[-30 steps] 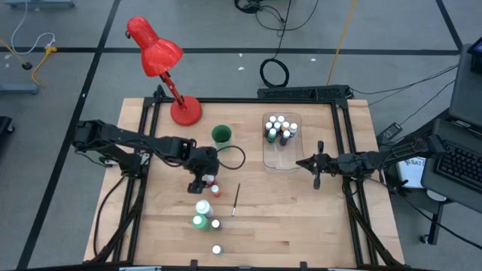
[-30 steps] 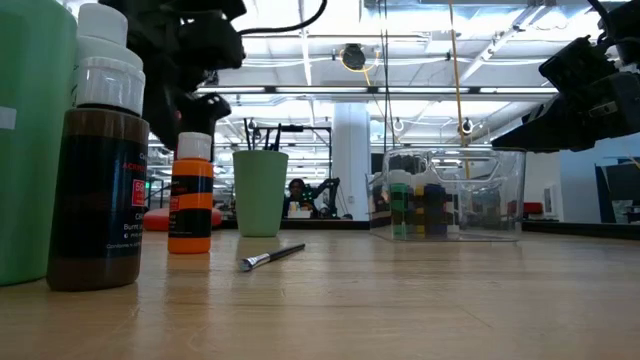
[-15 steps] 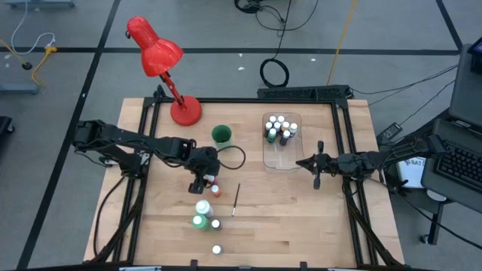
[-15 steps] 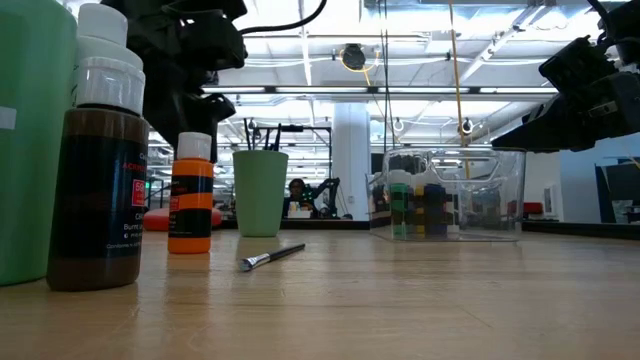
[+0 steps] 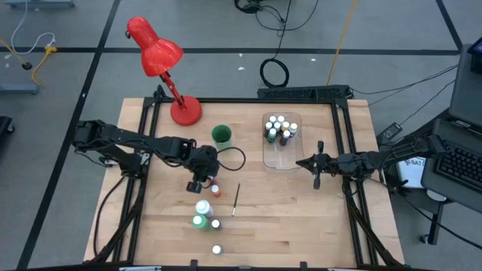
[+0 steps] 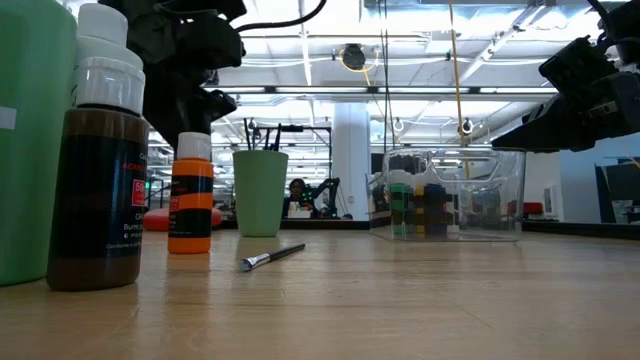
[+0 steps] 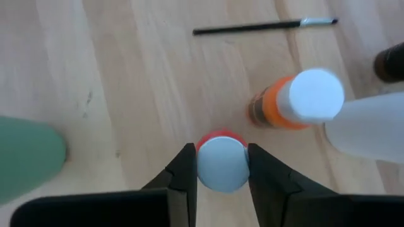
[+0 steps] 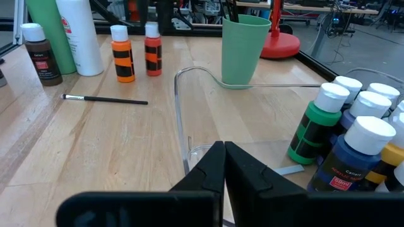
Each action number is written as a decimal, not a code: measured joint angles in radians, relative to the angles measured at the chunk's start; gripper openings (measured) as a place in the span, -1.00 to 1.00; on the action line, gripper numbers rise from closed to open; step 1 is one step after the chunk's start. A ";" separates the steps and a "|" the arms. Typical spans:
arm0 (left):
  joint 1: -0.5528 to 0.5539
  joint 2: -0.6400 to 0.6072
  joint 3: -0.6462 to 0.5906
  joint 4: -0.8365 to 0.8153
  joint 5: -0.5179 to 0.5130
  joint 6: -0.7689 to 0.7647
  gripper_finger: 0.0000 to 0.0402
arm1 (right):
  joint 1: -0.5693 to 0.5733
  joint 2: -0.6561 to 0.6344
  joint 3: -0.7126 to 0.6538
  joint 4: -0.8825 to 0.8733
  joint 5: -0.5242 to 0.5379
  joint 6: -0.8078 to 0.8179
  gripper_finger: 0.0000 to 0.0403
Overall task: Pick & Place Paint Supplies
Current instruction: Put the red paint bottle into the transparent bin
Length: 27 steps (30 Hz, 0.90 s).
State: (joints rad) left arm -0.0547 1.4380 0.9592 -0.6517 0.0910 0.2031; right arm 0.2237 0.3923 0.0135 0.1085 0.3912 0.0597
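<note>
Left gripper (image 7: 221,165) jaws narrowed since earlier frame, now clasping white cap of red paint bottle (image 7: 220,162) left of centre, orange bottle (image 7: 295,101) beside; right gripper (image 5: 319,163) clenched, empty, centre-right by clear tray (image 5: 276,158)

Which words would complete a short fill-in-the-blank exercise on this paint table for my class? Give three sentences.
1. The left end effector grips by its white cap a paint bottle whose body is ____.
2. The right end effector, above the clear tray, is ____ and holds nothing.
3. The small bottles standing in the clear tray all have ____ caps.

Missing words: red; shut; white
</note>
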 joint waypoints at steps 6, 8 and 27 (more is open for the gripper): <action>0.000 0.000 0.091 -0.095 -0.050 0.023 -0.54 | 0.000 0.000 0.000 0.000 0.001 0.000 -0.98; 0.000 0.000 0.148 -0.107 -0.051 0.031 -0.54 | 0.000 0.000 0.000 0.000 0.002 0.000 -0.98; 0.112 0.485 0.937 0.077 -0.058 -0.067 -0.54 | 0.000 0.004 0.000 0.013 0.003 0.002 -0.98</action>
State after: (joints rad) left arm 0.0574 1.9230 1.8961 -0.5745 0.0332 0.1365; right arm 0.2237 0.3965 0.0135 0.1219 0.3939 0.0615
